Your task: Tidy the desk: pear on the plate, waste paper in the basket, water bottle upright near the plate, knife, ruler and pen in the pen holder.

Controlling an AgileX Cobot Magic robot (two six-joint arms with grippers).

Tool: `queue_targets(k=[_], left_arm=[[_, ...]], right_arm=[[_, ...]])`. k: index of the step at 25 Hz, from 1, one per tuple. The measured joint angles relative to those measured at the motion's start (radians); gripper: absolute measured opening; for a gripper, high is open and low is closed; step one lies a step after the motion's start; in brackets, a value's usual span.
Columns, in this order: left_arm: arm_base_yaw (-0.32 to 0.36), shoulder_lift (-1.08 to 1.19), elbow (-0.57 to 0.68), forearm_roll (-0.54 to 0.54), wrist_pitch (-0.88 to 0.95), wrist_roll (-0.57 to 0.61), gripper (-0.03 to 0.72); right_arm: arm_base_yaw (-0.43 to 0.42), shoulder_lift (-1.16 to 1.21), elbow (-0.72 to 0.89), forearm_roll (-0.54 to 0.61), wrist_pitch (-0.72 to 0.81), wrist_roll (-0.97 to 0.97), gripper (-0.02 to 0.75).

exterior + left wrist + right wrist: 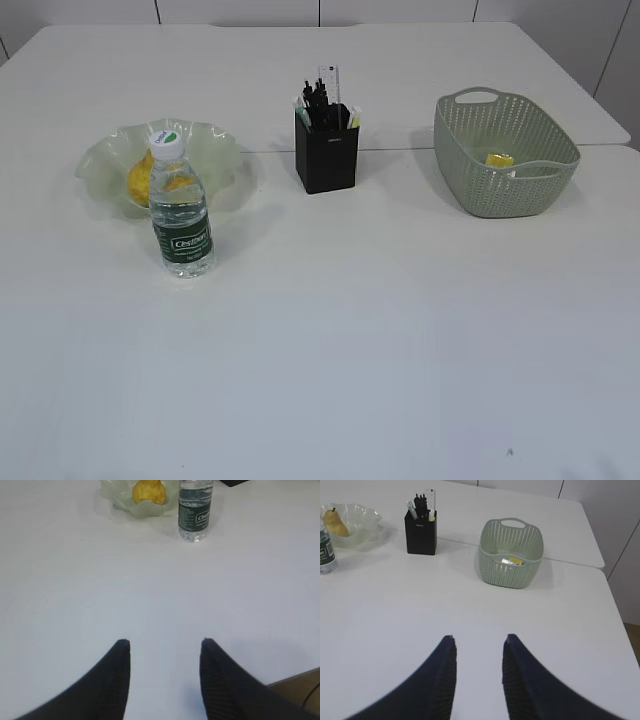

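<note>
Table (pixel 400 330) white, plain pale wall (pixel 400 10)

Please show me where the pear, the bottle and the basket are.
pear (pixel 148 491), left wrist view, on its yellow body.
bottle (pixel 182 240), exterior view, on its green label.
basket (pixel 506 569), right wrist view, on its front wall.

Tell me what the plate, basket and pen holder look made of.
Plate: translucent pale green with a wavy rim, glass or clear plastic. Basket: matte green moulded plastic, judging by its perforated walls. Pen holder: opaque black, smooth sides, likely plastic, though that stays uncertain.
</note>
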Motion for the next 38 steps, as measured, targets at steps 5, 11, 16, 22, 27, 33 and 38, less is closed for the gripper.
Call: queue_targets(k=[5, 11, 16, 22, 27, 33, 38], left_arm=[[0.000, 0.000, 0.000, 0.000, -0.004, 0.002, 0.322], [0.000, 0.000, 0.000, 0.000, -0.004, 0.002, 0.322], [0.000, 0.000, 0.000, 0.000, -0.004, 0.002, 0.322], [0.000, 0.000, 0.000, -0.002, -0.006, 0.002, 0.322], [0.000, 0.000, 0.000, -0.002, -0.006, 0.002, 0.322], [0.000, 0.000, 0.000, -0.002, -0.006, 0.002, 0.322], [0.000, 0.000, 0.000, -0.002, -0.006, 0.002, 0.322]], right_arm=[[0.000, -0.027, -0.019, 0.042, 0.093, -0.002, 0.239], [0.000, -0.032, -0.020, 0.083, 0.196, -0.009, 0.239], [0.000, -0.032, -0.020, 0.091, 0.214, -0.036, 0.239], [0.000, -0.032, 0.020, 0.097, 0.217, -0.040, 0.239], [0.000, -0.032, 0.020, 0.099, 0.217, -0.040, 0.239], [0.000, -0.032, 0.020, 0.099, 0.217, -0.040, 0.239], [-0.002, -0.032, 0.020, 0.099, 0.217, -0.040, 0.239]])
